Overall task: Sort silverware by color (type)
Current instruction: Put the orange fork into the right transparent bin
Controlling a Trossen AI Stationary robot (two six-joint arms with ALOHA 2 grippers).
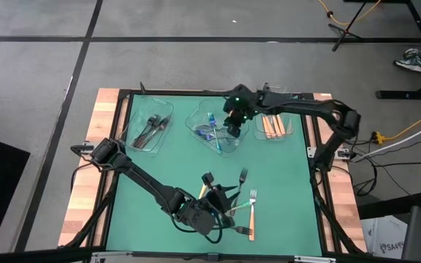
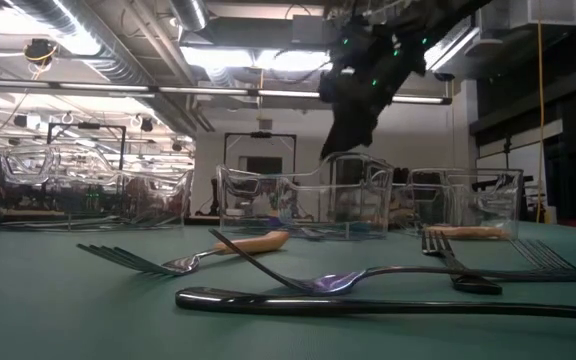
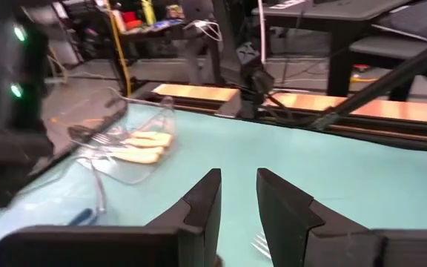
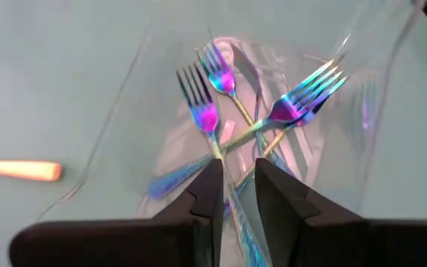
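Hovering over the middle clear tray (image 1: 212, 130) in the high view, the right gripper (image 1: 233, 131) is sitting above iridescent forks (image 1: 209, 131). The left tray (image 1: 149, 131) is holding black forks (image 1: 150, 128), the right tray (image 1: 272, 126) tan-handled utensils (image 1: 272, 126). The left gripper (image 1: 212, 217) is waiting near the front edge beside loose silverware (image 1: 244, 199) on the green mat (image 1: 283, 190).

Lying across the mat in the low view are a tan-handled fork (image 2: 183, 258), an iridescent fork (image 2: 308, 277) and a black utensil (image 2: 368, 302).

In the left wrist view, that gripper's jaws are standing slightly apart, holding nothing.

In the right wrist view, the narrowly parted jaws are showing an iridescent handle (image 4: 237, 211) between them; whether they are clamping it, I cannot tell.
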